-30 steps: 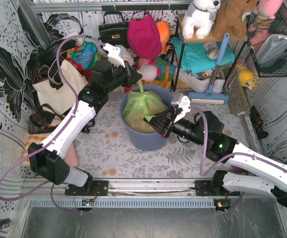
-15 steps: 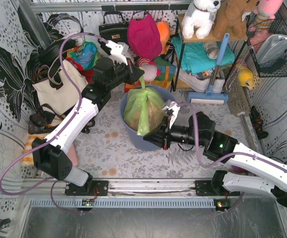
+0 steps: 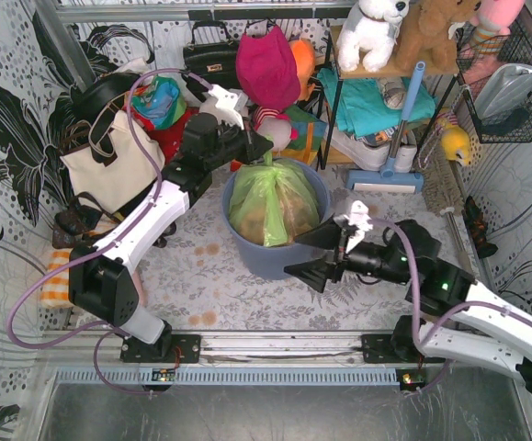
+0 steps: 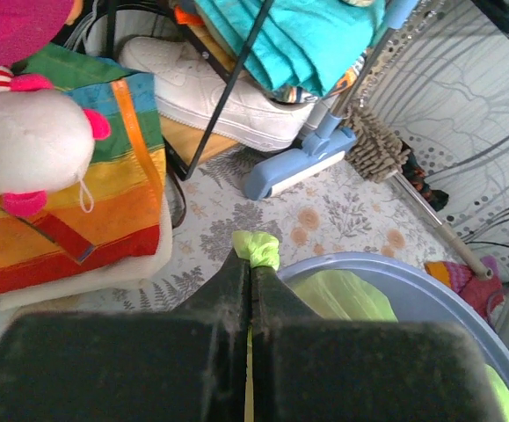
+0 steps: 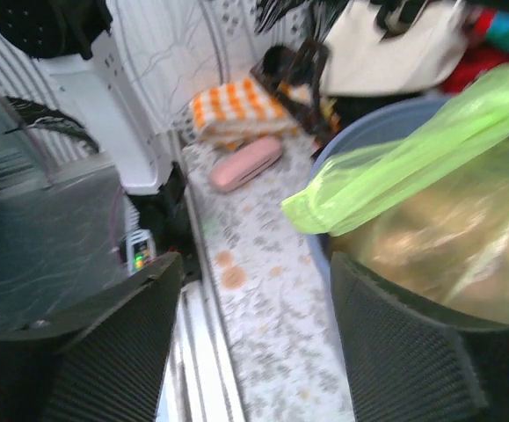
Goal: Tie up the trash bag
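Currently, left hand (image 3: 264,151) pinches the twisted neck of the thin translucent trash bag (image 3: 270,204); right hand (image 3: 299,258) spread beside round bin (image 3: 252,259).

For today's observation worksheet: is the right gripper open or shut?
Open: on the right gripper, the two fingers stand wide apart in the top and wrist views.

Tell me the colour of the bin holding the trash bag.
Blue-grey bin, clearest in the top external view.
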`<action>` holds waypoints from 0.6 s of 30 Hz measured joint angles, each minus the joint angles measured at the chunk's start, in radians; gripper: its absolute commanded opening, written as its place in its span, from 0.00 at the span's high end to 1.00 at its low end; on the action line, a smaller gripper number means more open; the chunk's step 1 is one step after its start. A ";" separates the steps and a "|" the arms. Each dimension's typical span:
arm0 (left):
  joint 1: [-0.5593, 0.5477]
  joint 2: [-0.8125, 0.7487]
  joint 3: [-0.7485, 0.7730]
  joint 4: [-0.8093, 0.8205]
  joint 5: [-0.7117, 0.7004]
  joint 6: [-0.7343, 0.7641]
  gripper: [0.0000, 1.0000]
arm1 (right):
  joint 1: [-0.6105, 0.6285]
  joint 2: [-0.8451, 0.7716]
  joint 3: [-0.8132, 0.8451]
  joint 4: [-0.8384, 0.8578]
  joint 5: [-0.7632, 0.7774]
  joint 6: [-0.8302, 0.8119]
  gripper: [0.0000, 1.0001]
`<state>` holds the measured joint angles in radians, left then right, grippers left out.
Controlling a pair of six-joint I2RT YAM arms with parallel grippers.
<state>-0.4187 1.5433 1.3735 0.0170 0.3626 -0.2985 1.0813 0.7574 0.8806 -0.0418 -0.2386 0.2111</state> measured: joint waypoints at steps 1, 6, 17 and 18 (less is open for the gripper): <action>0.000 0.000 0.000 0.004 0.015 0.002 1.00 | 0.000 -0.021 0.000 0.005 0.013 -0.052 0.16; 0.000 0.000 0.000 0.013 0.106 0.014 1.00 | 0.000 -0.090 -0.005 0.052 0.089 -0.344 0.11; -0.074 0.000 0.005 -0.087 0.254 0.137 1.00 | 0.000 0.002 -0.107 0.153 0.130 -0.853 0.13; -0.080 -0.001 0.006 -0.095 0.259 0.146 1.00 | 0.000 0.015 -0.113 0.172 0.126 -0.873 0.13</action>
<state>-0.4992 1.5425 1.3792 -0.0784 0.6220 -0.1524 1.0813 0.7723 0.7673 0.1299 -0.1123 -0.6617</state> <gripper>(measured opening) 0.010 0.882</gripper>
